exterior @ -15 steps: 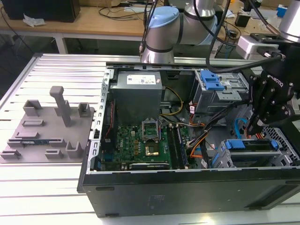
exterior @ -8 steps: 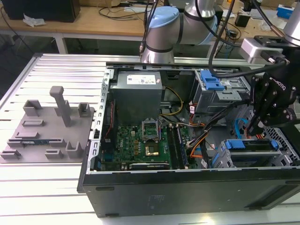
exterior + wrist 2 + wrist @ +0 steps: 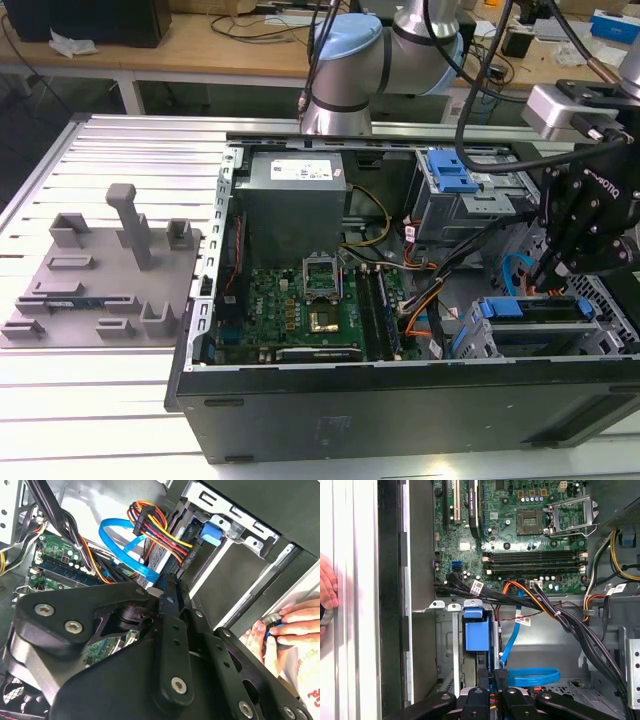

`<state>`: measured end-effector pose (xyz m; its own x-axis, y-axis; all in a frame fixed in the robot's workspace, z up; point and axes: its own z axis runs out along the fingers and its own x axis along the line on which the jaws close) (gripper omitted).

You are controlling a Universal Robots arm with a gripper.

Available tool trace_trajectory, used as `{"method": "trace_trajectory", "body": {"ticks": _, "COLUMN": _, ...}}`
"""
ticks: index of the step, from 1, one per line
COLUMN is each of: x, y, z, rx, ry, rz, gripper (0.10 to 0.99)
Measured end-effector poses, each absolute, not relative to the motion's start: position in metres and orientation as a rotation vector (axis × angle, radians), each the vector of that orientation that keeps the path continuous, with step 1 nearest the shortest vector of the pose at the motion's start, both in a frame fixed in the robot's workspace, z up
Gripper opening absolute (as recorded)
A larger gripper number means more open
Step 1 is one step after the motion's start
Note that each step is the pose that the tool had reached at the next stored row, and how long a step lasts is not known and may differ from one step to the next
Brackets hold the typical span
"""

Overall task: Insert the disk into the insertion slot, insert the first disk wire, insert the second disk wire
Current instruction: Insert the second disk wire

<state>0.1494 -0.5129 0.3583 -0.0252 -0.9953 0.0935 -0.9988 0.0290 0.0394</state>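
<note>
The disk [image 3: 503,307] sits inside the insertion slot [image 3: 478,343], a grey cage at the case's front corner on the exterior view's right. Its blue carrier end [image 3: 475,632] shows in both wrist views. A black connector with red, yellow and black wires [image 3: 182,555] sits against the disk's rear edge. My gripper [image 3: 548,278] hangs just above that edge. In the second wrist view the gripper [image 3: 167,587] is shut on the end of a flat blue wire [image 3: 125,535]. The blue wire [image 3: 535,676] loops beside the gripper [image 3: 492,677] in the first wrist view.
A taller grey cage with a blue latch [image 3: 455,178] stands behind the slot. The motherboard [image 3: 300,305] and power supply [image 3: 295,195] fill the case's left half. Black and orange cable bundles [image 3: 555,615] run close by. A person's hand [image 3: 292,625] rests outside the case wall.
</note>
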Motion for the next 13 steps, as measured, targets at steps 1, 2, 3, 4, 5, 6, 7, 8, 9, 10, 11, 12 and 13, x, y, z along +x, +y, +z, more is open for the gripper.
{"method": "trace_trajectory", "body": {"ticks": 1, "x": 0.1494, "y": -0.5130, "z": 0.3582, "rx": 2.125, "ry": -2.183, "rz": 0.056, "gripper": 0.161}}
{"method": "trace_trajectory", "body": {"ticks": 2, "x": 0.1494, "y": -0.5130, "z": 0.3582, "rx": 2.125, "ry": -2.183, "rz": 0.056, "gripper": 0.161}}
{"method": "trace_trajectory", "body": {"ticks": 3, "x": 0.1495, "y": -0.5150, "z": 0.3578, "rx": 2.127, "ry": -2.185, "rz": 0.052, "gripper": 0.161}}
{"method": "trace_trajectory", "body": {"ticks": 4, "x": 0.1495, "y": -0.5159, "z": 0.3575, "rx": 2.128, "ry": -2.186, "rz": 0.050, "gripper": 0.161}}
{"method": "trace_trajectory", "body": {"ticks": 5, "x": 0.1495, "y": -0.5163, "z": 0.3572, "rx": 2.129, "ry": -2.186, "rz": 0.049, "gripper": 0.161}}
{"method": "trace_trajectory", "body": {"ticks": 6, "x": 0.1494, "y": -0.5163, "z": 0.3565, "rx": 2.129, "ry": -2.187, "rz": 0.048, "gripper": 0.161}}
{"method": "trace_trajectory", "body": {"ticks": 7, "x": 0.1494, "y": -0.5164, "z": 0.3561, "rx": 2.129, "ry": -2.187, "rz": 0.049, "gripper": 0.161}}
{"method": "trace_trajectory", "body": {"ticks": 8, "x": 0.1494, "y": -0.5164, "z": 0.3556, "rx": 2.129, "ry": -2.187, "rz": 0.049, "gripper": 0.161}}
{"method": "trace_trajectory", "body": {"ticks": 9, "x": 0.1494, "y": -0.5165, "z": 0.3550, "rx": 2.129, "ry": -2.187, "rz": 0.048, "gripper": 0.161}}
{"method": "trace_trajectory", "body": {"ticks": 10, "x": 0.1494, "y": -0.5166, "z": 0.3545, "rx": 2.128, "ry": -2.187, "rz": 0.049, "gripper": 0.161}}
{"method": "trace_trajectory", "body": {"ticks": 11, "x": 0.1495, "y": -0.5167, "z": 0.3542, "rx": 2.128, "ry": -2.187, "rz": 0.049, "gripper": 0.161}}
{"method": "trace_trajectory", "body": {"ticks": 12, "x": 0.1503, "y": -0.5168, "z": 0.3539, "rx": 2.129, "ry": -2.187, "rz": 0.048, "gripper": 0.161}}
{"method": "trace_trajectory", "body": {"ticks": 13, "x": 0.1507, "y": -0.5169, "z": 0.3539, "rx": 2.129, "ry": -2.187, "rz": 0.048, "gripper": 0.161}}
